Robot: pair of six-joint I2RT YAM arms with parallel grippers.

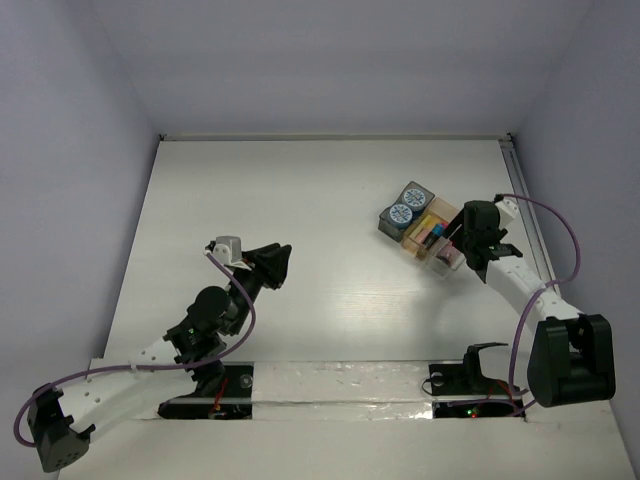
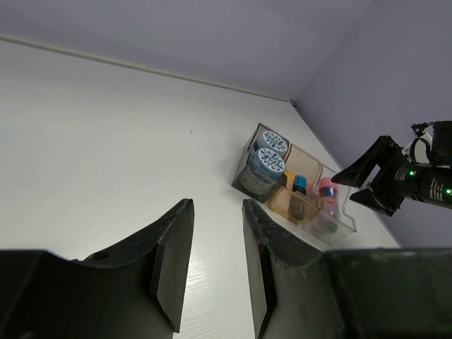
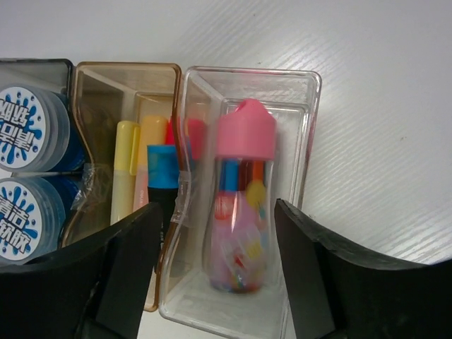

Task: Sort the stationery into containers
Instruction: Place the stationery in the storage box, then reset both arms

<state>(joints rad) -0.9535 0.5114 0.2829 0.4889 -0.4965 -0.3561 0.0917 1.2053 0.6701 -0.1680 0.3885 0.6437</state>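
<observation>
Three joined trays stand at the right of the table. The dark grey tray (image 3: pixel 42 67) holds two blue-and-white tubs (image 3: pixel 25 127). The tan tray (image 3: pixel 106 78) holds a yellow marker (image 3: pixel 123 176), a pale orange one (image 3: pixel 150 138), a blue-capped black one (image 3: pixel 164 166) and a pink-capped one behind. The pink-capped tube of coloured sticks (image 3: pixel 244 205) lies in the clear tray (image 3: pixel 311 113). My right gripper (image 3: pixel 217 212) hovers open over the clear tray, fingers on either side of the tube; it also shows in the top view (image 1: pixel 470 245). My left gripper (image 1: pixel 275 262) is open and empty over bare table at mid-left.
The trays (image 1: pixel 425 225) sit close to the right wall and its edge rail (image 1: pixel 520 190). A taped strip (image 1: pixel 340 382) runs along the near edge between the arm bases. Purple cables loop beside each arm. Walls enclose the table on three sides.
</observation>
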